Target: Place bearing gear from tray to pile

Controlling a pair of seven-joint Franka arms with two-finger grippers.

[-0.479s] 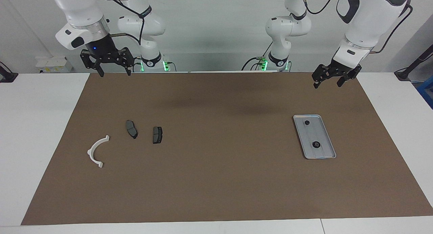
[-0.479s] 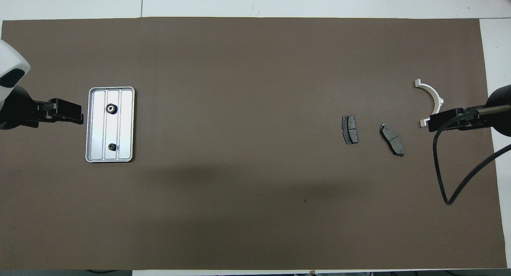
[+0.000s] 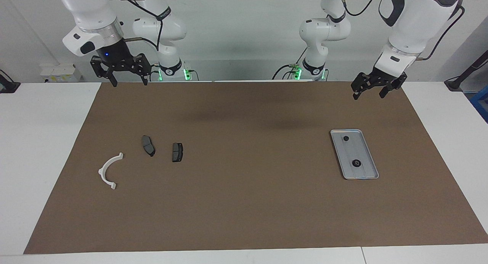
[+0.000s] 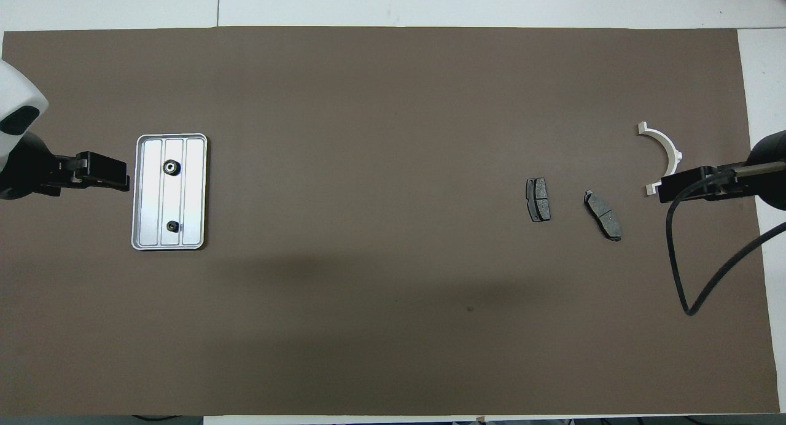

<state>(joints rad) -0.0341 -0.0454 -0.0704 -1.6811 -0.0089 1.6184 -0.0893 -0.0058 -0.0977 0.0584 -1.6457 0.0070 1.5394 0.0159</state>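
Observation:
The silver tray [image 3: 353, 151] lies on the brown mat toward the left arm's end of the table, also in the overhead view [image 4: 194, 191]. Two small dark bearing gears sit in it, one nearer the robots [image 3: 346, 138] [image 4: 173, 227] and a larger one farther [image 3: 356, 163] [image 4: 171, 166]. The pile lies toward the right arm's end: a white half-ring bracket [image 3: 109, 170] [image 4: 664, 147] and two dark pads [image 3: 148, 145] [image 3: 177, 152]. My left gripper [image 3: 369, 93] [image 4: 116, 178] hangs open and empty, up in the air beside the tray. My right gripper [image 3: 129, 81] [image 4: 669, 190] hangs open and empty over the mat's edge by the bracket.
The brown mat [image 3: 244, 203] covers most of the white table. A black cable [image 4: 700, 277] loops from the right arm over the mat near the pile.

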